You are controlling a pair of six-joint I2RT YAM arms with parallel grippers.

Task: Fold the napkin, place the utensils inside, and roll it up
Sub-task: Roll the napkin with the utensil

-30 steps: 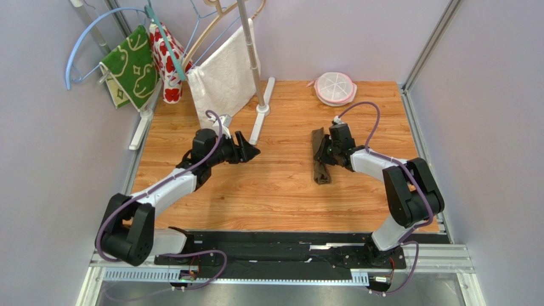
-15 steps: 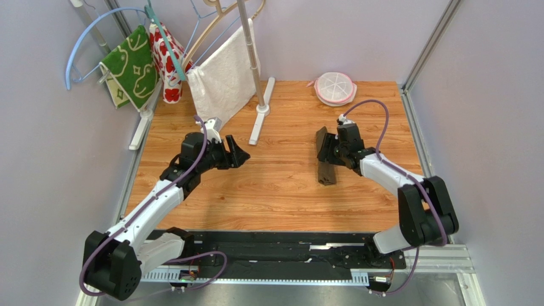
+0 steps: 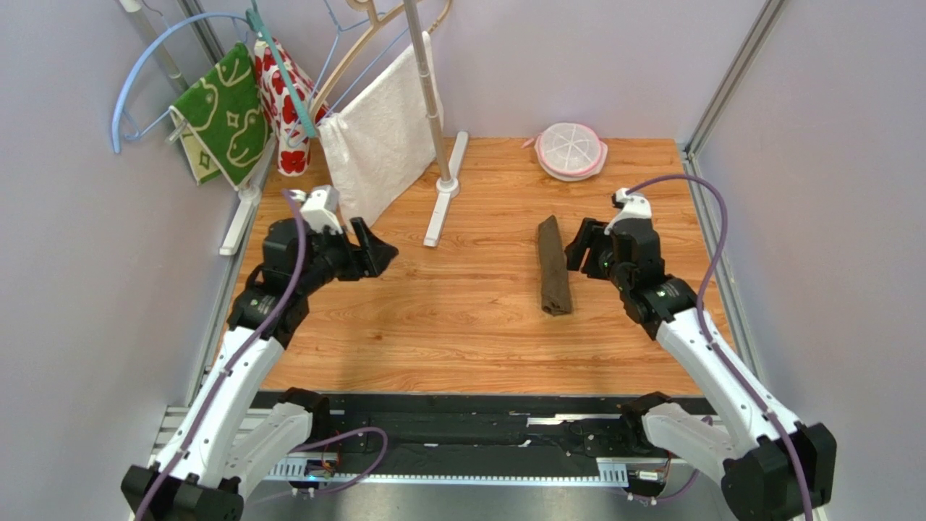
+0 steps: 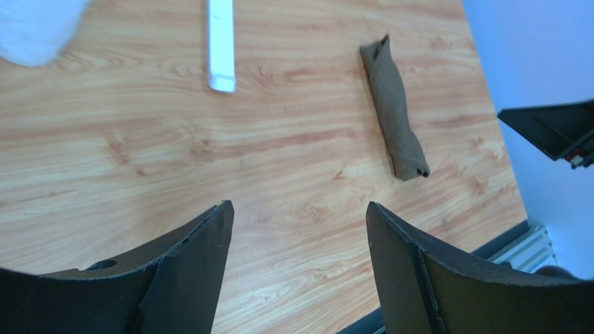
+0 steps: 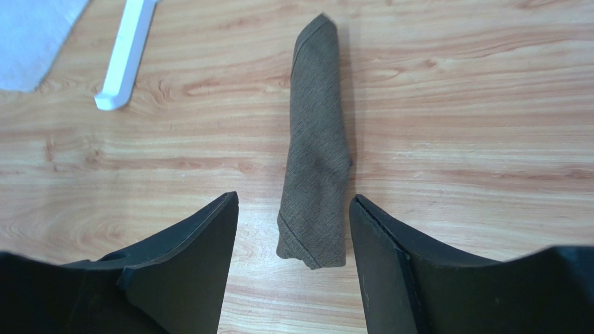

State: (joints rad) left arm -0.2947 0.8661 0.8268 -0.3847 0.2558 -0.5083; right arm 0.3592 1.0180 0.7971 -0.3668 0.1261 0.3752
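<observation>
Napkin: the dark brown felt-like cloth (image 3: pixel 553 266) lies rolled into a tight, narrow bundle on the wood-grain worktop (image 3: pixel 467 326), right of centre, its long axis running from the far side toward the near side. In the right wrist view the roll (image 5: pixel 317 146) has a pointed far end and a blunt near end with the layered edge showing.

Right end effector: the black two-finger end effector (image 3: pixel 587 248) sits just to the right of the roll, with a gap between them. Its jaws are spread wide and hold nothing. From its own camera (image 5: pixel 294 197) the roll appears between the two fingers (image 5: pixel 195 250), but neither touches the cloth.

Left end effector: the left one (image 3: pixel 375 252) is over the left part of the worktop, well apart from the roll, near the hanging white towel (image 3: pixel 380 130). Its jaws are also wide apart and empty (image 4: pixel 298 206); its camera sees the roll (image 4: pixel 394 111) far off at the upper right.

Rack: a white stand (image 3: pixel 446 174) at the far left carries the towel, a green patterned cloth (image 3: pixel 223 114) and a red-and-white cloth (image 3: pixel 285 103) on hangers.

Far edge: a round pink-and-white dish (image 3: pixel 571 150) rests on the worktop beyond the roll, apart from it.
</observation>
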